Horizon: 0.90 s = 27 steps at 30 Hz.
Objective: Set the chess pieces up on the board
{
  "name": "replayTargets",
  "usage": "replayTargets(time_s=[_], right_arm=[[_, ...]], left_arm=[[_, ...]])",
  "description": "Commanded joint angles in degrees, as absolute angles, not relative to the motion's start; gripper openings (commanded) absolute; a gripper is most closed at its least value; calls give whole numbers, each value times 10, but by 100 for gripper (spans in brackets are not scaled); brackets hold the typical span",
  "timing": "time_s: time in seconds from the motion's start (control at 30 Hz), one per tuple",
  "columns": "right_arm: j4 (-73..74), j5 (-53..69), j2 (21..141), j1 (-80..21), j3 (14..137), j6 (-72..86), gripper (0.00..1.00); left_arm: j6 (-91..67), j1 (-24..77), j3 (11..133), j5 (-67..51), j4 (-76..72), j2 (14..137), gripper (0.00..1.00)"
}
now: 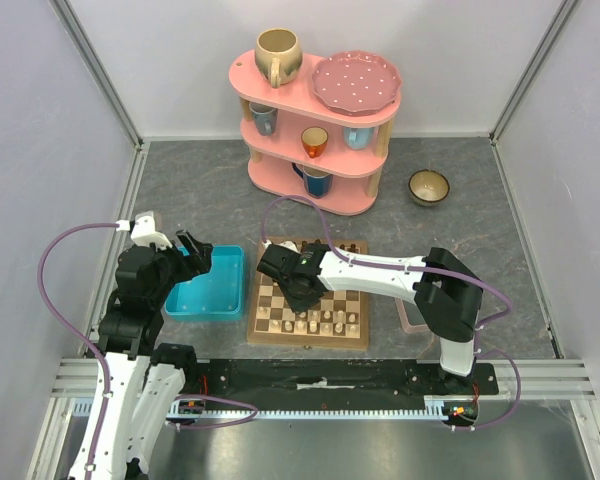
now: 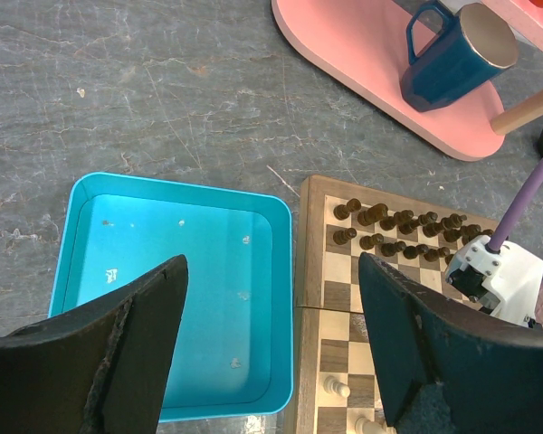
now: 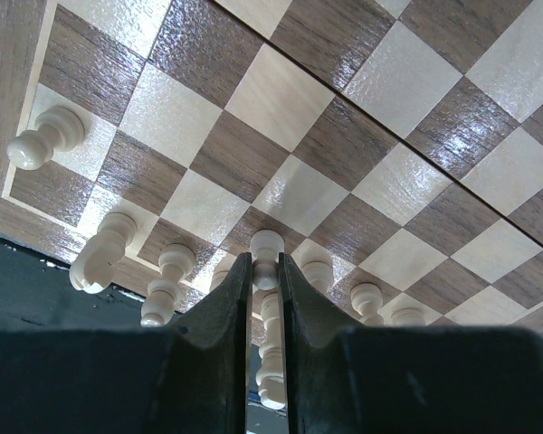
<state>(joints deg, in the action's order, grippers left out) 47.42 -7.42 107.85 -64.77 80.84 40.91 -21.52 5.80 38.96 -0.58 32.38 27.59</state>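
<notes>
Right gripper [image 3: 265, 271] pinches one pale cream wooden chess piece [image 3: 267, 246], upright among other cream pieces [image 3: 167, 276] at the near rows of the checkered wooden board [image 3: 281, 95]. Left gripper [image 2: 271, 271] hangs spread above the square turquoise tray [image 2: 185, 188], left of the board.

Worktop [image 1: 190, 190], seen from above. The board [image 1: 305, 342] lies at centre, just ahead of the arm bases. Pieces [image 1: 325, 320] stand on its near rows and opposing pieces [image 1: 345, 247] on its two far rows. A tray [image 1: 215, 290] lies just left of the board, and a second tray [image 1: 410, 322] lies just right of it, partly under the right arm. Behind the board stands a shelf [image 1: 330, 195]. A mug [image 1: 278, 55] and a plate [image 1: 355, 82] sit on the top tier, cups [image 1: 314, 140] on the middle tier and a lower mug [image 1: 315, 182] on the bottom tier. A bowl [image 1: 428, 187] sits right of the shelf. The left fingers [image 2: 136, 344] hang above the tray. The right fingers [image 3: 235, 307] hang above the board's near rows with a piece [image 3: 267, 246] between them.
</notes>
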Motion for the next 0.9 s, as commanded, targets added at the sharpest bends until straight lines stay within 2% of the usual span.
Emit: replayTargets(time_s=[0.0,0.57,0.87], right_arm=[[466,-85,1083,-651,828,409,21],[456,-80,1081,-650,828,410,22],[457,-83,1078,-650,831,412,32]], left_arm=[[-205,57,387,-14,294,272,82],[-205,57,387,-14,294,271,82],[-204,58,387,-14,294,273,82]])
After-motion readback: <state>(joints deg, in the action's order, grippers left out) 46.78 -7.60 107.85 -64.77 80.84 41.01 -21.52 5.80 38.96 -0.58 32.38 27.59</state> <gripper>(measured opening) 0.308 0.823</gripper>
